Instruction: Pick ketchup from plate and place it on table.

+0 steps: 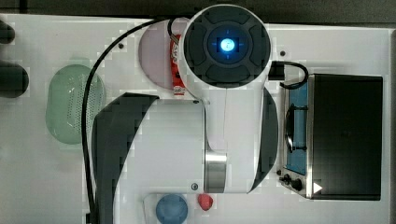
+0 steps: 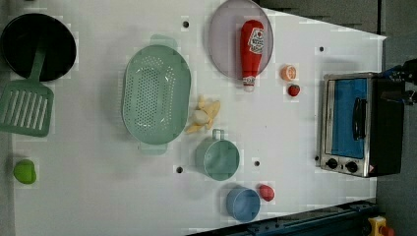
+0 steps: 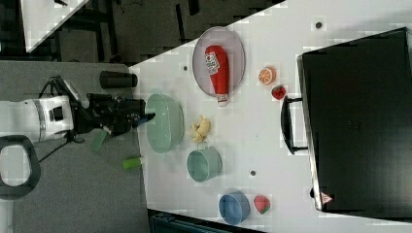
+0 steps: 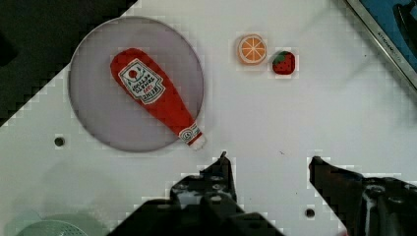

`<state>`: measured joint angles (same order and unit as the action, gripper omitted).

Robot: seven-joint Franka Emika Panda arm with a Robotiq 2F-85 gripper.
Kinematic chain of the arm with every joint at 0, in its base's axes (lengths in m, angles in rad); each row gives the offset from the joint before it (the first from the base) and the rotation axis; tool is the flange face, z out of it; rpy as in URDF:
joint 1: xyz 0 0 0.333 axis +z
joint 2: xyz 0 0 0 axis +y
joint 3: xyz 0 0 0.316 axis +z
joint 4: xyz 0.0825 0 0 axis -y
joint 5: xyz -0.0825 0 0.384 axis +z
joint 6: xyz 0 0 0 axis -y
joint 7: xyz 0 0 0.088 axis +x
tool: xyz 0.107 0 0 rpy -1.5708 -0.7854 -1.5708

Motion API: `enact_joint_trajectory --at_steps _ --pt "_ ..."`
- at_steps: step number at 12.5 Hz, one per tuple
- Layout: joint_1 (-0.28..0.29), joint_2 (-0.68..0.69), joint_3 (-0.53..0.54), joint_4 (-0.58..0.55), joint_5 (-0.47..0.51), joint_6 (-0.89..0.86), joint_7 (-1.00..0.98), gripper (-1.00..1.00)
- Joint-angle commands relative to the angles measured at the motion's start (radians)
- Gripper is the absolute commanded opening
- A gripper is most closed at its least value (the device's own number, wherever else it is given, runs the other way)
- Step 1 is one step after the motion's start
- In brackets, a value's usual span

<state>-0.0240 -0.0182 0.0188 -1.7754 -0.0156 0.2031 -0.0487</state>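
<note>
a: still the approach step, by the look of it. ketchup [image 4: 156, 101] lying flat on the plate [image 4: 93, 118], cap end poking just past the rim toward the bare table [image 4: 275, 113]. nothing lifted yet.

b: agreed. gripper [image 4: 268, 162] hanging above the white surface in the wrist view, fingers [image 4: 223, 169] spread apart, nothing between them. well clear of the bottle.

a: same story in the left view: bottle [image 2: 251, 49] across the plate [image 2: 221, 39], cap at the rim nearest the orange slice [image 2: 289, 73] and strawberry [image 2: 294, 90].

b: and in the right view, gripper [image 3: 143, 116] up beside the green colander [image 3: 165, 124], apart from the plate [image 3: 201, 63].

a: next move, probably: travel over the plate, turn the wrist so the fingers straddle the bottle's narrow width rather than its length, then descend.

b: better to aim for the body near the label than the tapered neck. looks soft, so likely to squash a little on closing.

a: worth watching the plate too: might drag if the fingertips catch its rim.

b: then lift straight up, carry to open table, away from the fruit and the toaster oven [image 2: 356, 125], and let go low.
</note>
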Motion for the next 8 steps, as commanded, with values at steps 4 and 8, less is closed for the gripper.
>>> enact_joint_trajectory --at_steps 4,8 --pt "-0.101 -0.175 0.061 -0.053 0.028 -0.194 0.048 1.00" --pt "-0.088 -0.084 0.098 -0.053 0.028 -0.161 0.036 1.00"
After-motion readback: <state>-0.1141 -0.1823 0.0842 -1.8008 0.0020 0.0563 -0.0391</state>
